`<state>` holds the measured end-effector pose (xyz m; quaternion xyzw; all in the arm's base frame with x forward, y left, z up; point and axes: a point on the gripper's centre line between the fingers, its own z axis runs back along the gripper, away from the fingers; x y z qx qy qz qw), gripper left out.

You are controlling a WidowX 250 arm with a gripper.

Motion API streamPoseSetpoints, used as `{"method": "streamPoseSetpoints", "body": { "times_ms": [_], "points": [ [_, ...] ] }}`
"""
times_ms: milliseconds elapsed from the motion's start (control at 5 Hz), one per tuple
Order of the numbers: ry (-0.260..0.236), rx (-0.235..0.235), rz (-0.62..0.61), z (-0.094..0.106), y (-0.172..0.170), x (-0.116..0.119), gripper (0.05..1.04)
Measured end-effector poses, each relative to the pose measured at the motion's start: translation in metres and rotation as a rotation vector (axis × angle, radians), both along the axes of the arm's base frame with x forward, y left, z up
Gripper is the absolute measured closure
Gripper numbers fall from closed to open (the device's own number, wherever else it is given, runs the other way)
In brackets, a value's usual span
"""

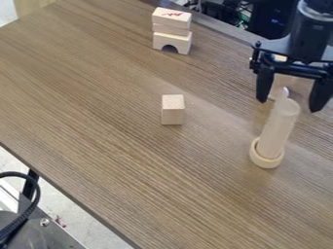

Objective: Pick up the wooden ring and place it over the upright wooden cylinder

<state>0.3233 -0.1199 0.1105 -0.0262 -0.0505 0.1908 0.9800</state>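
Note:
The black gripper (pixel 289 99) hangs at the upper right, open, its two fingers wide apart and pointing down. Just below and between the fingertips is the top of a pale wooden cylinder (pixel 280 129), which stands upright in a round wooden ring (pixel 267 154) on the table. Nothing is held between the fingers. Behind the cylinder, another light wooden piece (pixel 278 92) is partly hidden by it and the gripper.
A small wooden block (pixel 173 110) stands near the middle of the brown table (pixel 117 126). Farther back is a stack of wooden blocks (pixel 172 29) with an arched piece at its bottom. Dark equipment and cables lie beyond the back edge.

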Motion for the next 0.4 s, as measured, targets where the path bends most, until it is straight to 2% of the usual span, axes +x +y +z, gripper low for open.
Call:
{"method": "streamPoseSetpoints", "body": {
  "times_ms": [400],
  "points": [
    [-0.026,0.051,0.0,0.025,0.002,0.009,0.085]
  ]
}}
